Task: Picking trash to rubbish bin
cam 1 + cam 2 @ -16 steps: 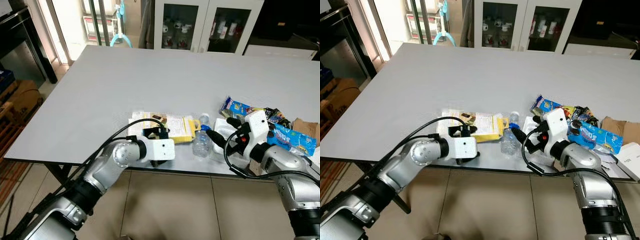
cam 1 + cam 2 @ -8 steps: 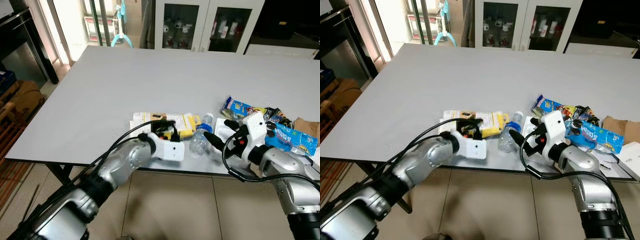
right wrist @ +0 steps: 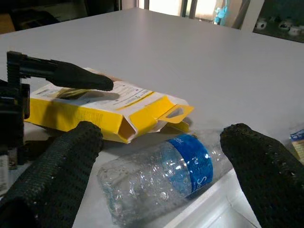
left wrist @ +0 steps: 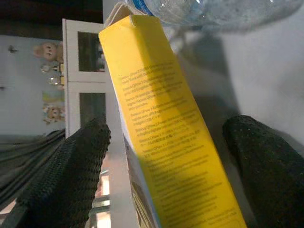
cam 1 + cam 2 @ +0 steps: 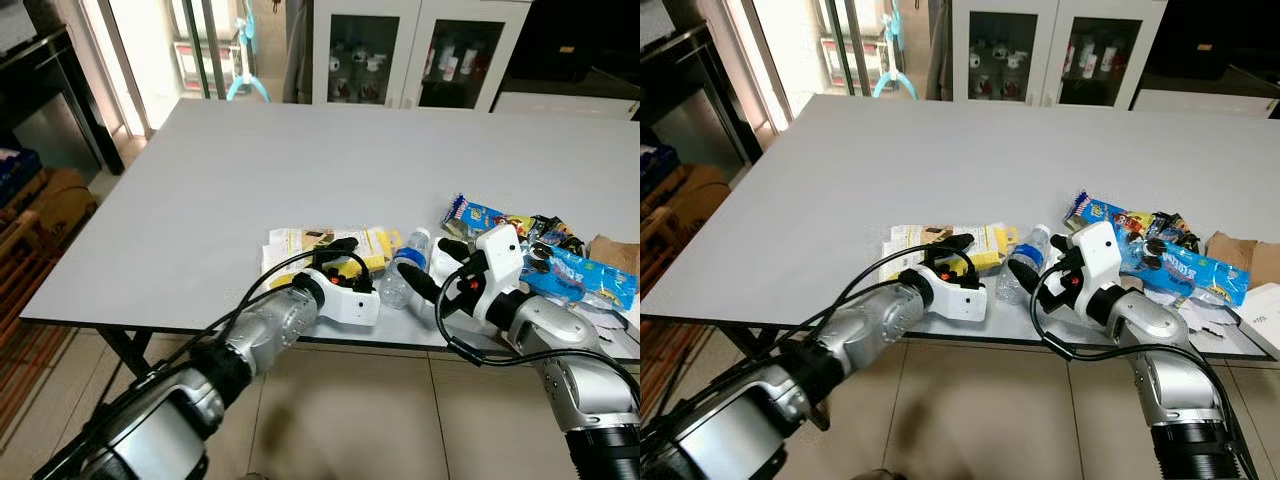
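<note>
A flattened yellow carton (image 5: pixel 335 245) lies near the front edge of a grey table (image 5: pixel 300 160). The left gripper (image 5: pixel 345 262) straddles it, fingers spread, one on each side. Just beside it lies a crushed clear bottle (image 5: pixel 402 278) with a blue label; the right gripper (image 5: pixel 440 262), fingers apart, brackets it. Snack wrappers (image 5: pixel 560 265) lie farther right.

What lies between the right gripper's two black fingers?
The clear plastic bottle with the blue label lies on its side between the open fingers of the right gripper, as the right wrist view shows. The yellow box lies beyond it.
</note>
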Motion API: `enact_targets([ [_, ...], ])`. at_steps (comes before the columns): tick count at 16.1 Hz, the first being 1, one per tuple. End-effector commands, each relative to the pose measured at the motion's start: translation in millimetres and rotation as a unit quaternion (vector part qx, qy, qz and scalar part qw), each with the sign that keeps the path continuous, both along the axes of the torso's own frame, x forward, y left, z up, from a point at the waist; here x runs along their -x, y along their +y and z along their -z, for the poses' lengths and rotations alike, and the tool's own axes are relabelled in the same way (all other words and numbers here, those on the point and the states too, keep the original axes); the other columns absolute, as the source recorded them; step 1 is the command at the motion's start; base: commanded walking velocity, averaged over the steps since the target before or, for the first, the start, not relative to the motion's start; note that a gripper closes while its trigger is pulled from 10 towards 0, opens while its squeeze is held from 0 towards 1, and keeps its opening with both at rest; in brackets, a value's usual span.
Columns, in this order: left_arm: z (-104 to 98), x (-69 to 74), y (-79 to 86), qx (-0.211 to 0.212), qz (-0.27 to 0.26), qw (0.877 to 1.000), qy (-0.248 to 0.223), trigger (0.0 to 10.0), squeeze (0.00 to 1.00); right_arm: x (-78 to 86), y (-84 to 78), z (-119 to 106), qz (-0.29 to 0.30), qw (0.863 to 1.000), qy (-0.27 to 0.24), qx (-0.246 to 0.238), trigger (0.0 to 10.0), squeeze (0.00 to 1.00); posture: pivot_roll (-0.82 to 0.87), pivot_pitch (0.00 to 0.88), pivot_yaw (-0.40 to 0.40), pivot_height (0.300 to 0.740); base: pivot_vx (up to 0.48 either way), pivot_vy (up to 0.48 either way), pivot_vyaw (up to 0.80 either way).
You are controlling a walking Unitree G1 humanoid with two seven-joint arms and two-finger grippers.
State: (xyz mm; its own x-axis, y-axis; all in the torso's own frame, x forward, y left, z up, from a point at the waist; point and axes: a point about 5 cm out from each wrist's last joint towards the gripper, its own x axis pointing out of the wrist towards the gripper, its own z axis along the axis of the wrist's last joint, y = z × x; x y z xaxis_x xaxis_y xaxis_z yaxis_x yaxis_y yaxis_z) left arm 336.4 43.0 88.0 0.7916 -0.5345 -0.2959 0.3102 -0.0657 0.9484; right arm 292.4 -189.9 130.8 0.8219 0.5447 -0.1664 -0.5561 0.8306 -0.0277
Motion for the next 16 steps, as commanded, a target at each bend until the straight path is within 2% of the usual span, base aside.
enact_targets([
  [1,23.1,4.1,14.9,-0.045,-0.027,0.998,0.033,4.1,0.0,1.7,1.7,-3.3,-0.001,1.0,-0.003,-0.008,10.0,0.0,-0.03,0.033,0.018,0.74,0.0,0.0,0.0],
  [2,24.1,3.8,14.5,-0.046,-0.029,0.998,0.033,0.0,0.0,2.3,2.1,-2.9,-0.002,1.0,-0.002,-0.009,10.0,0.0,-0.03,0.033,0.016,0.74,0.0,0.0,0.0],
  [16,26.4,-2.9,19.2,-0.06,-0.052,0.997,0.013,0.0,0.0,4.2,3.3,-3.0,-0.005,1.0,0.002,-0.014,10.0,0.0,-0.04,0.032,0.013,0.74,0.0,0.0,0.0],
])
